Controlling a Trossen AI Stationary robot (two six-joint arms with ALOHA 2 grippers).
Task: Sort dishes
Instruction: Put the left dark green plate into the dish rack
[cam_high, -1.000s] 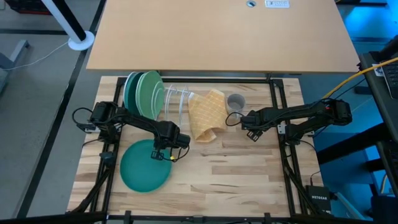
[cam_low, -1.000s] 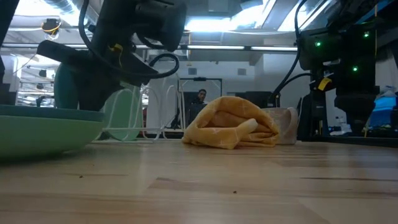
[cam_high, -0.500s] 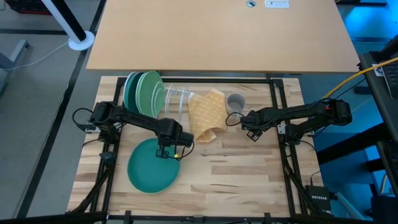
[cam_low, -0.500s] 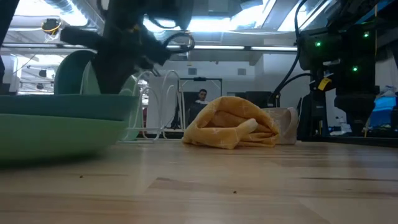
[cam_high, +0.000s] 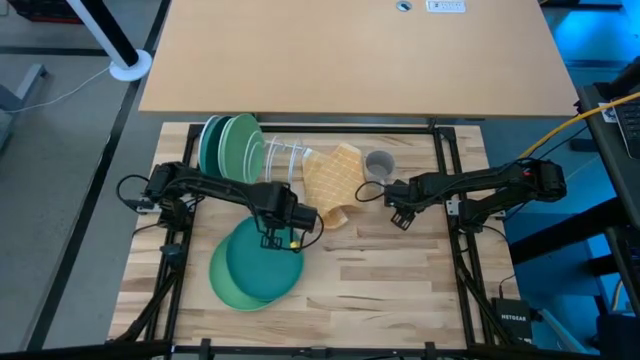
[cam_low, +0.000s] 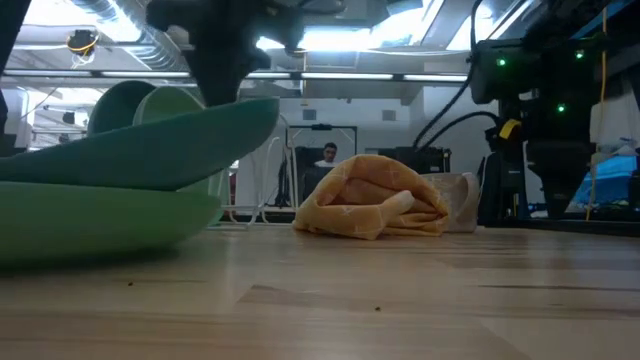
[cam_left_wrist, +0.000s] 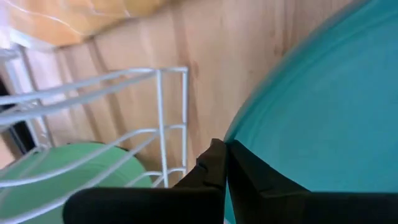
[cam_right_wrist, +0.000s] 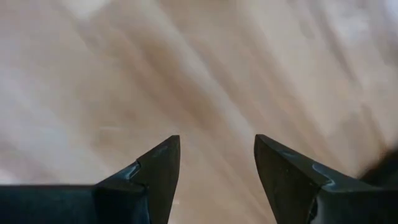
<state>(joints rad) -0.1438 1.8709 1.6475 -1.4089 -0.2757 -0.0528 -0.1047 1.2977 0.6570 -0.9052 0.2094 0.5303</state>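
High view | left claw (cam_high: 275, 237) clamped on teal plate (cam_high: 262, 268) rim | right claw (cam_high: 392, 205) agape, empty

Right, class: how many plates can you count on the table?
4: two standing in the white wire rack, a teal plate and a green plate; a teal plate gripped by the left gripper, tilted above a lighter green plate. More may be hidden.

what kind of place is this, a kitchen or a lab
Most likely a robotics lab or workshop, not a kitchen. Two dark arms work on a wooden table framed by black rails, ceiling ducts run overhead, and green indicator lights glow on one of the arms.
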